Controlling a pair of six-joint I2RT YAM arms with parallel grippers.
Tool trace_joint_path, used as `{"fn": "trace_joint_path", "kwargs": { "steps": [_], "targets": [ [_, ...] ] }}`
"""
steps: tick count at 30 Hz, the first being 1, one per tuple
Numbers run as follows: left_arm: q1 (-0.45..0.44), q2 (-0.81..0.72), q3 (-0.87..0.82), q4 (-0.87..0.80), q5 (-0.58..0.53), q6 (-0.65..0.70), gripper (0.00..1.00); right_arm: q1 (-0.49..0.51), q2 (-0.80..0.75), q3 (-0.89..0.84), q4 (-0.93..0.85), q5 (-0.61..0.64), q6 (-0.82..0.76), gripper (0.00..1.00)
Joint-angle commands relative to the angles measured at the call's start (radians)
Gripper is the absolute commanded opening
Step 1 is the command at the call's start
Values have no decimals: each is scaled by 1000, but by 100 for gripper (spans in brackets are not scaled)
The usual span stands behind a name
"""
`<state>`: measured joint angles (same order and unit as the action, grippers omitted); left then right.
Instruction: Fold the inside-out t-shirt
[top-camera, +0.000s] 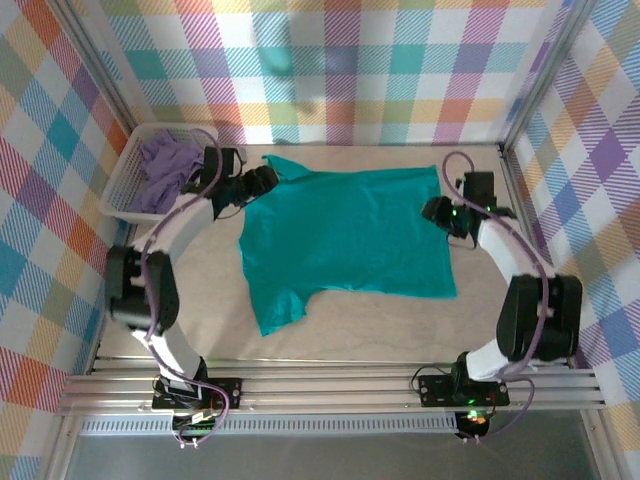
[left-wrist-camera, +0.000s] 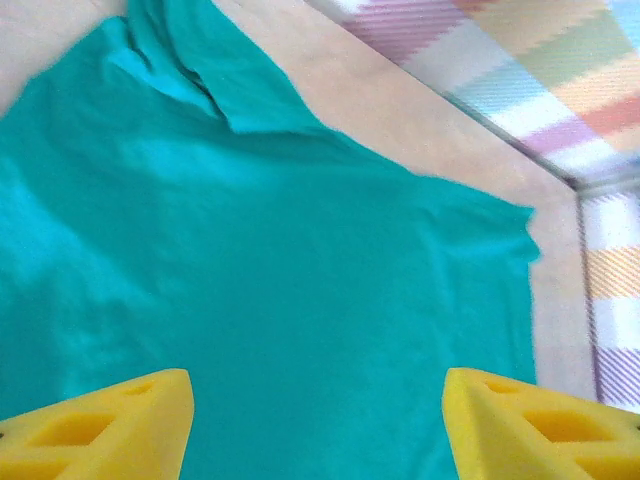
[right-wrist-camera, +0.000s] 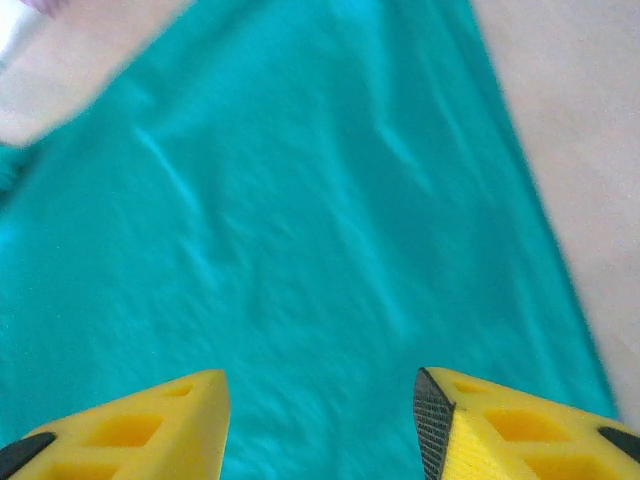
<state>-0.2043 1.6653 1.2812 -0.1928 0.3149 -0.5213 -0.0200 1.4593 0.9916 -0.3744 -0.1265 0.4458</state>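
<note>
The teal-green t-shirt (top-camera: 345, 235) lies spread flat across the middle of the table, one sleeve pointing to the far left and another to the near left. No print or yellow patch shows on its upper face. My left gripper (top-camera: 262, 180) hovers over the shirt's far left shoulder, open, with only teal cloth (left-wrist-camera: 300, 300) between its yellow fingers (left-wrist-camera: 120, 425). My right gripper (top-camera: 436, 211) sits at the shirt's right hem, open over the cloth (right-wrist-camera: 300, 220), nothing held.
A white basket (top-camera: 122, 180) at the far left holds a lavender-purple garment (top-camera: 165, 165). Bare wooden table (top-camera: 380, 325) runs along the near side and the far edge. Checked walls enclose the table on three sides.
</note>
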Motion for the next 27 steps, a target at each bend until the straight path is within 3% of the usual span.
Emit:
{"fn": "trace_joint_path", "kwargs": {
  "steps": [1,4,7,18,27],
  "targets": [
    [-54,-87,-176,99,-17,-44,67,-47,-115,-151,-97,85,-26,52],
    [-116,-201,-314,100,-58,-45,67,-95,-246,-275,-110,99,15,53],
    [-163,-281,-406,90,-75,-48,67,-126,-276,-333,-149,94,55,52],
    [-190,-425,-489,-6,-89,-28,67,-149,-171,-320,-253,34,68,48],
    [-191,-472,-495,-39,-107,-13,67,-148,-61,-308,-206,0,95,47]
  ]
}}
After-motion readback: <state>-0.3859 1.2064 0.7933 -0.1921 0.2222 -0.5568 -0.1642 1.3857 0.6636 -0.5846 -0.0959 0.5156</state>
